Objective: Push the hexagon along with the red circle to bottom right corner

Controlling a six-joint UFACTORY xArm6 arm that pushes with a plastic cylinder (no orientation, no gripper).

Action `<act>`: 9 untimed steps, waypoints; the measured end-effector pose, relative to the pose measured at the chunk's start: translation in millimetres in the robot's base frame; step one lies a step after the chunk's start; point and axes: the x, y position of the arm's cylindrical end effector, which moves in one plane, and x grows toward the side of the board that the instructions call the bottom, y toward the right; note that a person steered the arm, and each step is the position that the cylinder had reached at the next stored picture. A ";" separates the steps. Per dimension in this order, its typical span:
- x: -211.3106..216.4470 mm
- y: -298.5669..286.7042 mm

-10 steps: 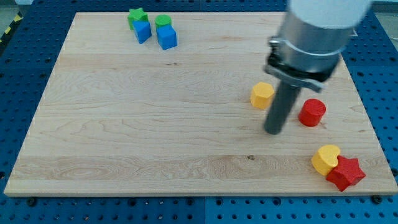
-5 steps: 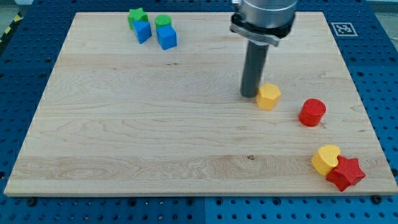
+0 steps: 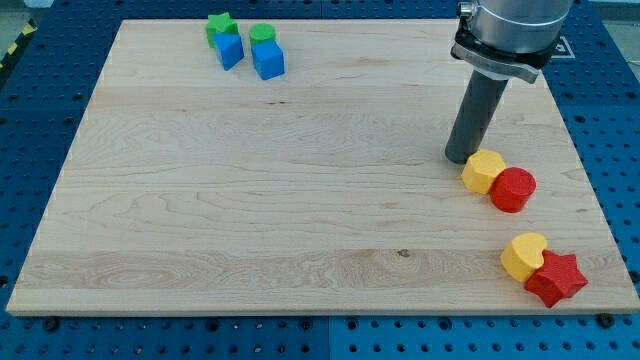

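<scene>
At the frame's right, my tip [image 3: 461, 158], a bare rod holding nothing, touches the upper-left side of the yellow hexagon [image 3: 483, 172], which presses against the red circle [image 3: 514, 189] above the lower-right corner.

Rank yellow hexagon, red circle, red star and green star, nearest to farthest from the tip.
From my tip:
1. yellow hexagon, just to its lower right, about touching.
2. red circle, against the hexagon's far side.
3. red star, bottom right corner.
4. green star, top left.
</scene>
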 end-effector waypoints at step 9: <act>-50.9 -125.8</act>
